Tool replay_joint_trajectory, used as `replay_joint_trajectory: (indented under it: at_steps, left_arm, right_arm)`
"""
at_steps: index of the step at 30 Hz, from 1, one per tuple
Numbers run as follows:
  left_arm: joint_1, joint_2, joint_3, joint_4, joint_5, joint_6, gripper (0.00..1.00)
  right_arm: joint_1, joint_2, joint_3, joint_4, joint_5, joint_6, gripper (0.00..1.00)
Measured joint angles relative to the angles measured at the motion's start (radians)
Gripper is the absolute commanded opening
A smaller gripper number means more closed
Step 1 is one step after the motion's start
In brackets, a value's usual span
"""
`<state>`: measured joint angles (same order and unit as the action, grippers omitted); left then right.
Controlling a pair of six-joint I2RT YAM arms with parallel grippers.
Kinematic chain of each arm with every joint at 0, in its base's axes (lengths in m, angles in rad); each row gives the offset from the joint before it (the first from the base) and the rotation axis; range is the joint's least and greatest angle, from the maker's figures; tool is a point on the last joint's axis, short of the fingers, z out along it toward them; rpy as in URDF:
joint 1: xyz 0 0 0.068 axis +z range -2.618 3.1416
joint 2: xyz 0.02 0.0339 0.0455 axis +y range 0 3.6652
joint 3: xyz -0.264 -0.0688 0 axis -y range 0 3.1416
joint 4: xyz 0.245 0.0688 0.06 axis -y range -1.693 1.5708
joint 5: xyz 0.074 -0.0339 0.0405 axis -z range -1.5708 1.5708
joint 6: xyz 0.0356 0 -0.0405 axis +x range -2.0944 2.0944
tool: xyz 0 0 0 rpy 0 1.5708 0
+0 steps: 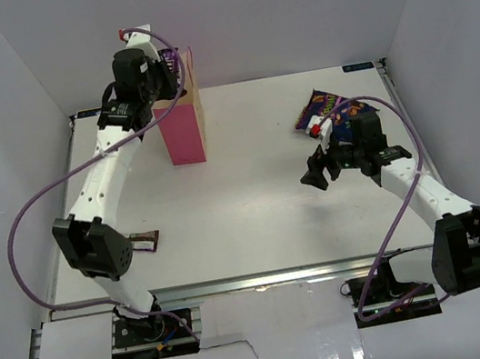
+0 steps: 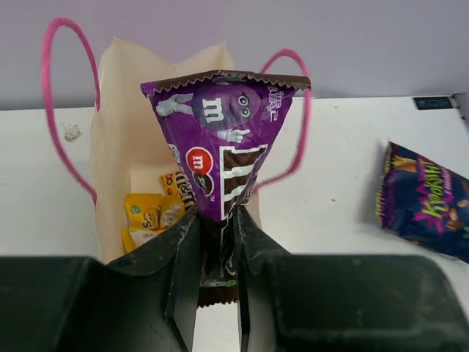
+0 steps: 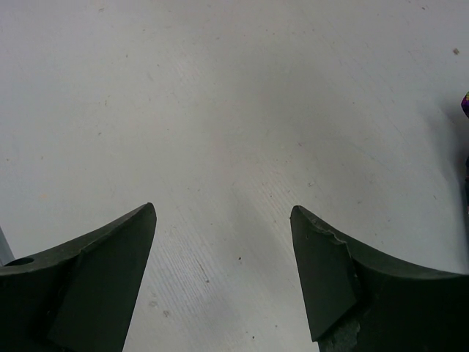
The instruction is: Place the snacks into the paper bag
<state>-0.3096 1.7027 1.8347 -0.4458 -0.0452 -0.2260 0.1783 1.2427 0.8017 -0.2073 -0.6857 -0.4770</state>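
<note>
Bright, even overhead light; I see soft shadows on the table (image 1: 253, 205), glare along its front rail (image 1: 266, 278).

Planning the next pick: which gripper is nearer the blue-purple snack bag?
Right. The right gripper hovers close to the snack bag; the left gripper is far off at the paper bag.

The pink paper bag (image 1: 184, 133) stands upright and open, with yellow packets (image 2: 150, 213) lying inside. A purple candy packet (image 2: 223, 139) is held upright above its mouth. A crinkly blue-purple snack bag (image 1: 325, 110) lies well to its right, and a small brown packet (image 1: 144, 241) lies in front of it.
</note>
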Motion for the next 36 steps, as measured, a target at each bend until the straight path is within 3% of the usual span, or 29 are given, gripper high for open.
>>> replay_joint_trajectory:
  at_steps: [3,4,5,7,11,17,22,27,31,36]
  left_arm:
    - [0.0,0.118,0.091,-0.006,-0.031,0.036,0.43]
    - [0.0,0.146,0.109,-0.005,-0.043,0.047,0.51]
    - [0.0,0.164,0.121,-0.006,-0.051,0.051,0.69]
    - [0.0,0.187,0.129,-0.009,-0.058,0.051,0.81]
    - [0.002,0.187,0.129,-0.026,-0.05,0.047,0.86]
    - [0.002,0.112,0.092,-0.049,-0.047,-0.011,0.83]
    - [0.018,-0.256,-0.262,-0.061,-0.111,-0.168,0.79]
    - [0.151,-0.682,-0.659,-0.196,-0.215,-0.433,0.9]
    - [0.321,-0.763,-0.934,-0.296,-0.201,-0.61,0.94]
    - [0.463,-0.665,-1.164,-0.375,-0.121,-0.774,0.97]
  right_arm:
    - [-0.009,-0.011,-0.014,0.002,-0.001,0.003,0.79]
    - [-0.011,-0.016,-0.019,0.0,-0.002,0.003,0.79]
    - [-0.014,-0.019,-0.025,0.001,-0.002,0.003,0.79]
    - [-0.018,-0.025,-0.033,0.0,-0.002,0.003,0.79]
    - [-0.022,-0.026,-0.044,0.002,-0.002,0.004,0.79]
    - [-0.026,-0.024,-0.048,0.0,-0.003,0.003,0.79]
    - [-0.027,-0.019,-0.048,0.0,-0.001,0.003,0.79]
    - [-0.032,0.013,-0.048,0.0,0.035,0.012,0.79]
    - [-0.047,0.059,-0.048,0.0,0.061,0.027,0.79]
    - [-0.058,0.109,-0.045,0.0,0.062,0.042,0.79]
